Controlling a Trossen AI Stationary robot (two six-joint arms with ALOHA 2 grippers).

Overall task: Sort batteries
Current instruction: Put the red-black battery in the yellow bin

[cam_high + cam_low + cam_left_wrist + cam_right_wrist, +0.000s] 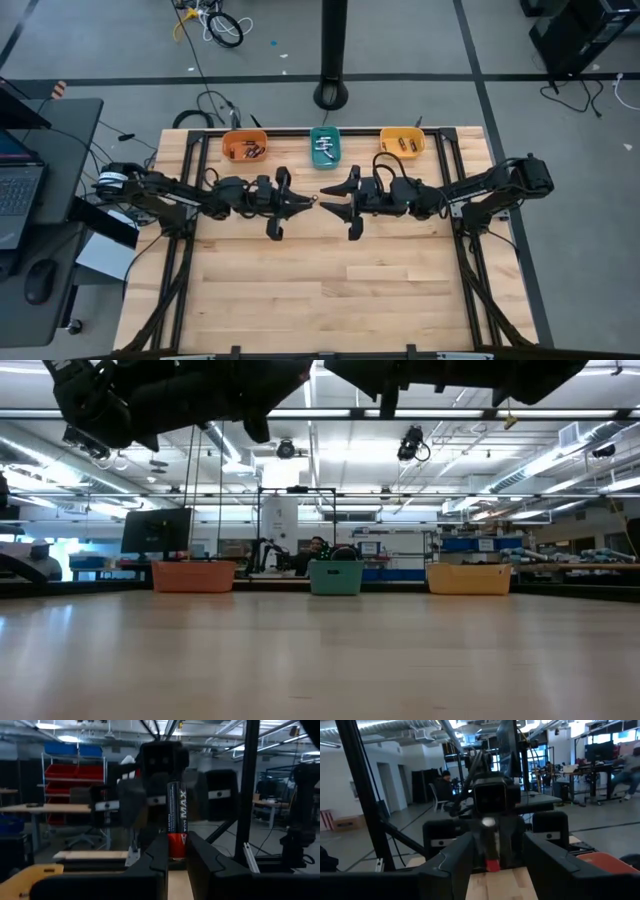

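Slippage is the main risk: the left gripper (pixel 177 862) pinches a smooth black-and-red battery (pixel 176 820) upright at mid-table, above the wood, and its hard round casing could twist free. The right gripper (pixel 495 865) faces it with fingers apart, near enough to bump it.

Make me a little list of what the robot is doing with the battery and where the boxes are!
battery: black and red, upright between the left gripper's fingers
left gripper: shut on the battery, above the table's middle, facing the right gripper
right gripper: fingers open, close in front of the battery
bins: orange, teal, yellow in a row at the table's far edge, batteries inside each
table: wooden
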